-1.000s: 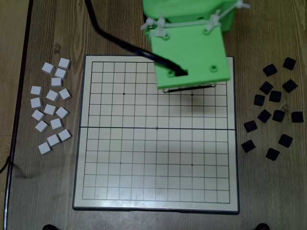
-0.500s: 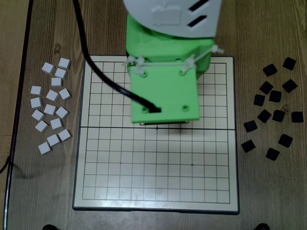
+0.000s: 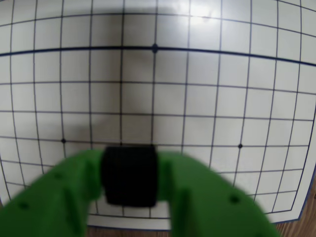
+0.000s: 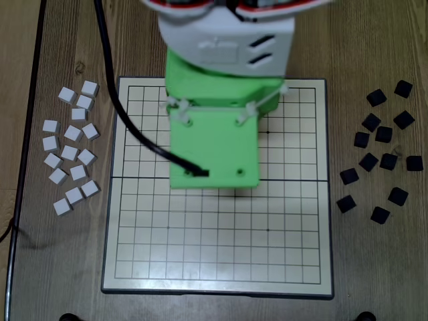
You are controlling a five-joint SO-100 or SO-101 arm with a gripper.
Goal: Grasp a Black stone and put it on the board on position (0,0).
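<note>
In the wrist view my green gripper (image 3: 129, 183) is shut on a Black stone (image 3: 129, 170), a small square black block held between the two fingers at the bottom of the picture. It hangs above the board (image 3: 212, 98), an off-white grid with a dark middle seam, near the board's edge closest to the camera. In the overhead view the green arm (image 4: 214, 144) covers the upper middle of the board (image 4: 281, 234) and hides both gripper and stone.
Several loose black stones (image 4: 384, 134) lie on the wooden table right of the board in the overhead view. Several white square blocks (image 4: 70, 154) lie to its left. A black cable (image 4: 127, 120) runs over the board's upper left.
In the overhead view the arm has moved left and down the picture, from the board's upper right part to over its middle. The loose stones have not moved.
</note>
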